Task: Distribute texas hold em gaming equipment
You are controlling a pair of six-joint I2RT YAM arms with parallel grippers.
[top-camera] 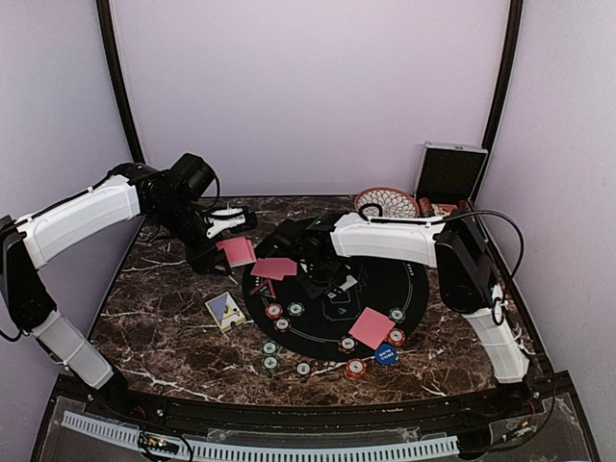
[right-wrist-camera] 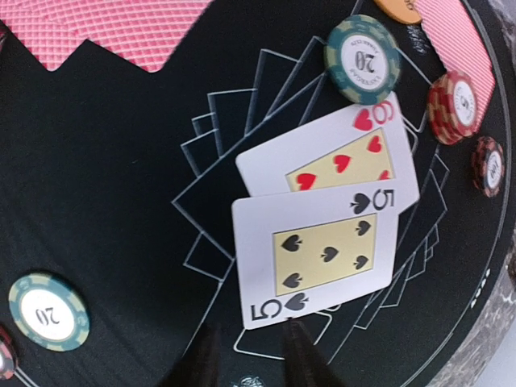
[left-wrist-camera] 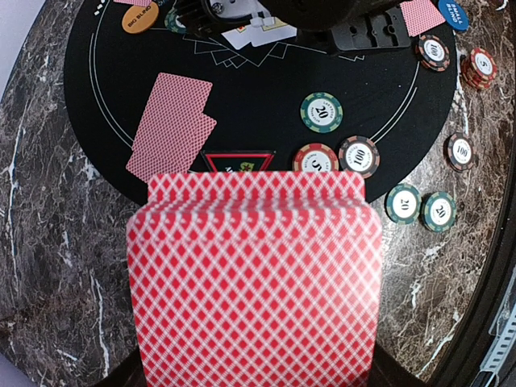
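Only right wrist shows face-up cards [right-wrist-camera: 322, 254] clearly.

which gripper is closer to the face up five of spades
Right. The right gripper hangs right beside the five of spades on the black mat; the left gripper is off at the mat's left edge, shut on the deck.

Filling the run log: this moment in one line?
left gripper shut on card deck | right gripper open by five of spades
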